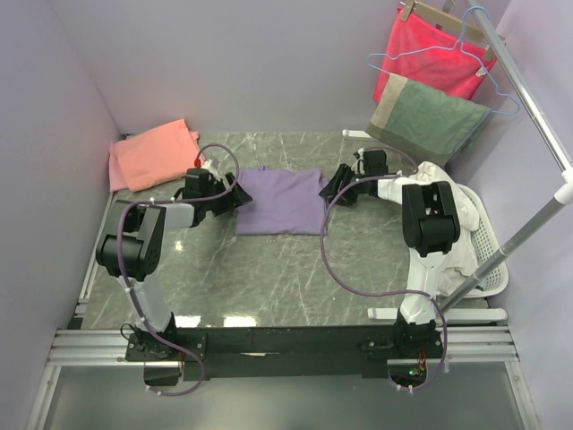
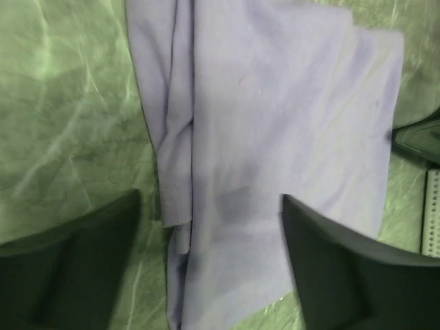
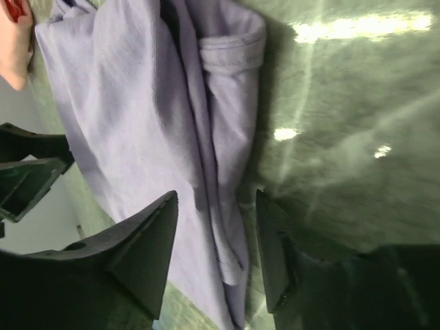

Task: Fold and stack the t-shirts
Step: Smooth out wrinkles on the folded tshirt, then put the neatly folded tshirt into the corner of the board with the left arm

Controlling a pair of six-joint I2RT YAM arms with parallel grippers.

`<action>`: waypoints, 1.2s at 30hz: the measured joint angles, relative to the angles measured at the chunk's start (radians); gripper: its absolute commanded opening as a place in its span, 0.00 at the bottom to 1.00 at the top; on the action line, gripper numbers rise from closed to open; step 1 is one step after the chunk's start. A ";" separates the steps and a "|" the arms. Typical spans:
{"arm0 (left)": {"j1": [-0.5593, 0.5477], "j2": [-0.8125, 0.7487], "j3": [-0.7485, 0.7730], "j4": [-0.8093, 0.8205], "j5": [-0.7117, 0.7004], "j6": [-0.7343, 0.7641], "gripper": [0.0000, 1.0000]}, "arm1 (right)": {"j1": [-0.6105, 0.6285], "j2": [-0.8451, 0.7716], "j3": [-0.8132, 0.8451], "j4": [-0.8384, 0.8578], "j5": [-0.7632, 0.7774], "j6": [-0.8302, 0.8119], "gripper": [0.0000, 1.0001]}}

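We find bare table [image 1: 269, 278] open before purple tee [image 1: 280, 200], narrower strip open behind it. Back-left corner taken by pink tee [image 1: 152, 154]. Right side crowded: basket [image 1: 488, 242], hanging towel [image 1: 421, 121], slanted rail [image 1: 528, 100].

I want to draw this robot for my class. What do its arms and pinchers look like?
The left arm and the right arm are white links with chunky black joints. A thin purplish-grey cable loops along each. The left gripper and right gripper are black, each with two wedge-shaped fingers. Both arms stand on a black bar.
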 measured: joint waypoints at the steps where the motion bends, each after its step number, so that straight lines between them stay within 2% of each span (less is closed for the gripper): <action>1: 0.004 -0.004 -0.001 0.002 0.004 0.003 0.99 | -0.005 -0.009 -0.008 0.005 0.002 -0.005 0.59; 13: 0.012 -0.006 0.002 0.003 0.010 0.002 0.99 | -0.016 -0.117 -0.035 -0.081 0.102 -0.092 0.61; 19: -0.003 0.098 0.121 0.017 0.063 0.011 0.99 | -0.016 -0.114 -0.035 -0.105 0.101 -0.100 0.61; 24: -0.068 0.168 0.211 0.020 0.065 0.021 0.97 | -0.016 -0.113 -0.035 -0.113 0.101 -0.102 0.61; 26: -0.090 0.189 0.239 0.019 0.064 0.024 0.72 | -0.016 -0.113 -0.035 -0.114 0.101 -0.102 0.61; 27: -0.101 0.200 0.255 0.016 0.063 0.022 0.44 | -0.016 -0.113 -0.035 -0.115 0.101 -0.102 0.61; 30: -0.124 0.246 0.296 -0.020 0.053 0.023 0.04 | -0.016 -0.113 -0.037 -0.114 0.100 -0.101 0.61; 31: -0.127 0.266 0.307 -0.029 0.061 0.021 0.01 | -0.016 -0.113 -0.041 -0.111 0.100 -0.101 0.61; 36: -0.135 0.294 0.400 -0.137 0.072 0.024 0.01 | -0.016 -0.119 -0.081 -0.104 0.100 -0.101 0.61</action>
